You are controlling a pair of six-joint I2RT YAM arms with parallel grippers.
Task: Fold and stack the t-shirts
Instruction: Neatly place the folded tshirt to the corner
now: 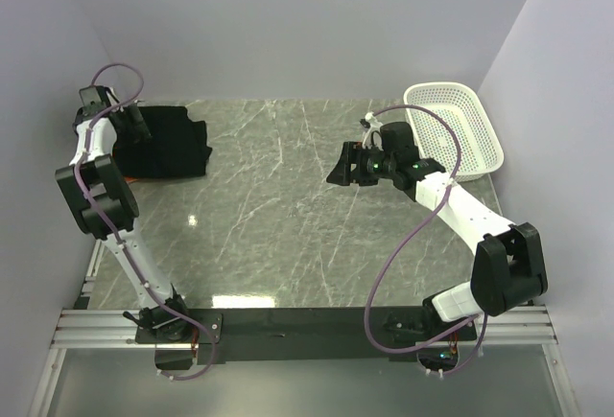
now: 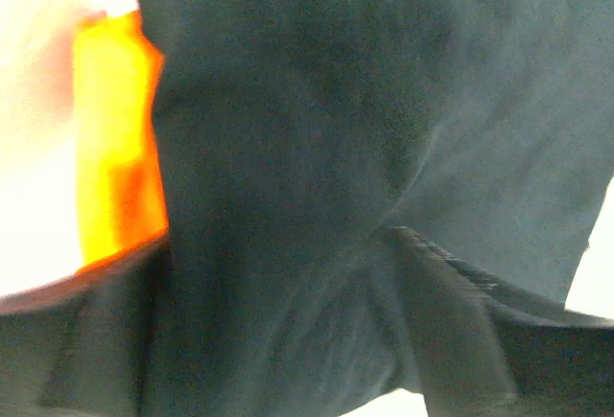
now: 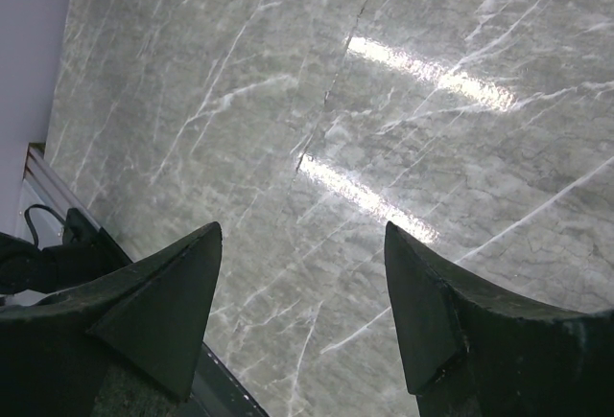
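Left pincer (image 1: 139, 125) sits low over the large black cloth t-shirt (image 1: 168, 144) at the far left of the grey marbled worktop (image 1: 278, 206); from its wrist camera I see its two fingers spread apart with dark cloth filling the space between them, so I read it as open and pressed close to the fabric, not clamped on it. At the left edge of that same view a strip of the bright orange cloth t-shirt (image 2: 110, 149) shows beside the black one; from overhead I can find only a thin edge of orange, so I judge it lies mostly under the black bundle. Right pincer (image 1: 341, 166) hangs above bare worktop towards the right, jaws wide, holding nothing, near the white plastic mesh basket (image 1: 460, 125).

By my reckoning the job is close to finished: the black shirt looks folded into a compact, roughly square bundle and appears stacked on the orange. What seems left is lifting the left arm clear and perhaps squaring the pile's slightly ragged right edge
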